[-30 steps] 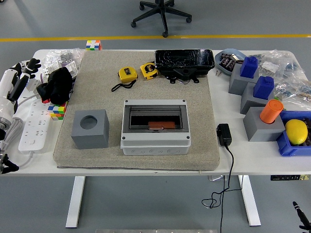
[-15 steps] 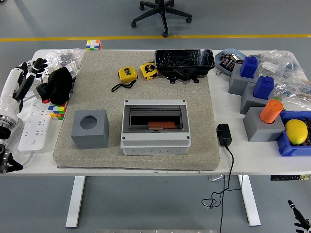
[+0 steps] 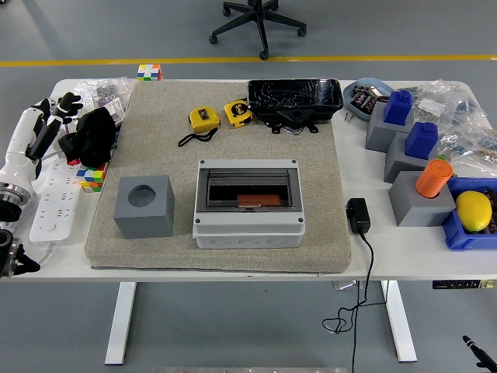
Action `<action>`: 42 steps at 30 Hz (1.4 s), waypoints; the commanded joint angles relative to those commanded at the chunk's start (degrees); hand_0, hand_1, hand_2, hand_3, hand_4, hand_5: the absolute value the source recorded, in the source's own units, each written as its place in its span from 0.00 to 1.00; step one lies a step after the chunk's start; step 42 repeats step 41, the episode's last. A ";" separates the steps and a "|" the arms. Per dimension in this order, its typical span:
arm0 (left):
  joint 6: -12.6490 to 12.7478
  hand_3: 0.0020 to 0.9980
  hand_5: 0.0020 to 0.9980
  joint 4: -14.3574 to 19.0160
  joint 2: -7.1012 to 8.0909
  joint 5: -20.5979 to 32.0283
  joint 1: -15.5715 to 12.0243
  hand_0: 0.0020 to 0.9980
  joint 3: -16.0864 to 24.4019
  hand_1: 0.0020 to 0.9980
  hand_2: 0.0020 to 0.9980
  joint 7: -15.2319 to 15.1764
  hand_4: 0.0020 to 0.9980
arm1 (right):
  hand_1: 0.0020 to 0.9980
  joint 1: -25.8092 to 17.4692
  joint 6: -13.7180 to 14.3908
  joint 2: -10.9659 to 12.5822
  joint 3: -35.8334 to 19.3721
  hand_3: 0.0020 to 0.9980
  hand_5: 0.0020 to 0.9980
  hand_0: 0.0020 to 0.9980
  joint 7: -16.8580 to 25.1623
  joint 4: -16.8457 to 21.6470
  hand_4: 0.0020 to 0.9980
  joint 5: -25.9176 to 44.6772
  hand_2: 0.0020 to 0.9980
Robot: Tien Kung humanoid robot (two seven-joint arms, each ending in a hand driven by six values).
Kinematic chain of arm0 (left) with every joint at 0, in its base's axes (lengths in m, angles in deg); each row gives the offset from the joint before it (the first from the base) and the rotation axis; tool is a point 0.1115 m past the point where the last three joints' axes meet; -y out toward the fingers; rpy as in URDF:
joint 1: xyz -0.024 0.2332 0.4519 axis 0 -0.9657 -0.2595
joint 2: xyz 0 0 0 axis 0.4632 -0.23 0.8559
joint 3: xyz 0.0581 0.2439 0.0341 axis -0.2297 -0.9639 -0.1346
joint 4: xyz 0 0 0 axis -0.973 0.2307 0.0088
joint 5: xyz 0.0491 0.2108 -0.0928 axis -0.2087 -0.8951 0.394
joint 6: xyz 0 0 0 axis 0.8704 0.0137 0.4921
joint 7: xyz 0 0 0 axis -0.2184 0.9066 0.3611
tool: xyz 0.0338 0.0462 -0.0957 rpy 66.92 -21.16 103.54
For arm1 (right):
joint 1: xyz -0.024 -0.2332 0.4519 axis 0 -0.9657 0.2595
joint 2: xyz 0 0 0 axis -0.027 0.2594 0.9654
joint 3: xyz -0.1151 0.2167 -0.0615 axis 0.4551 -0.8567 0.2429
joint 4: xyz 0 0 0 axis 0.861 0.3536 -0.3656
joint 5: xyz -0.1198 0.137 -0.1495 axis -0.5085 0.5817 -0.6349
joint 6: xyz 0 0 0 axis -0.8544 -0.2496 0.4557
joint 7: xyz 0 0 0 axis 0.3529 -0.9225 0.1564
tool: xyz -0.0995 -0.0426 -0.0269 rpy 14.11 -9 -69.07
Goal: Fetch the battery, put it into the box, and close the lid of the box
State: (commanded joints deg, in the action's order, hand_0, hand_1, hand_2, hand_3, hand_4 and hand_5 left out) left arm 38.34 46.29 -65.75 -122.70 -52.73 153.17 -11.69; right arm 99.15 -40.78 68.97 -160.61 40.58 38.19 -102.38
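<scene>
Item: my left hand [image 3: 64, 105], fingers loosely spread and empty, was motionless at the surface's [image 3: 233, 268] left edge, well apart from the box [image 3: 248, 203]. Box: lid looked closed, orange battery [image 3: 259, 200] inside. Judgement: task essentially finished, arm at rest. Right hand barely visible.
</scene>
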 joint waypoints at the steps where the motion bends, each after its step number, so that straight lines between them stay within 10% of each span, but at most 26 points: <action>1: 0.00 0.73 1.00 0.01 -0.02 -0.01 -0.03 0.77 -0.04 0.77 0.73 0.00 1.00 | 0.46 0.03 0.30 -0.08 -1.00 0.47 0.19 0.50 -0.73 0.00 0.75 -2.13 0.48; 15: -0.07 0.72 1.00 -0.06 0.35 -0.05 -0.17 0.77 -0.62 0.77 0.72 0.09 1.00 | 0.44 -0.18 0.33 0.29 -1.92 0.43 0.08 0.45 -0.73 0.00 0.67 -3.78 0.47; 16: -0.09 0.72 1.00 -0.08 0.36 -0.05 -0.20 0.76 -0.72 0.76 0.72 0.11 1.00 | 0.80 -0.36 -0.45 0.28 -2.80 0.79 0.69 0.83 -0.33 0.00 1.00 -2.25 0.79; 21: -0.22 0.72 1.00 -0.19 0.49 -0.06 -0.19 0.76 -1.07 0.76 0.72 0.24 1.00 | 0.80 -1.05 -3.58 0.21 -6.58 0.79 0.69 0.83 0.07 0.00 1.00 1.25 0.79; 22: -0.24 0.72 1.00 -0.18 0.50 -0.06 -0.17 0.76 -1.09 0.76 0.72 0.27 1.00 | 0.89 -1.18 -4.05 0.18 -7.33 0.89 1.00 0.93 0.09 0.00 1.00 0.99 0.86; 42: -0.37 0.72 1.00 -0.02 0.58 -0.23 -0.17 0.76 -0.97 0.76 0.72 0.37 1.00 | 0.94 -2.53 -8.04 -0.29 -14.65 0.93 1.00 0.98 -2.07 0.00 1.00 -2.46 0.91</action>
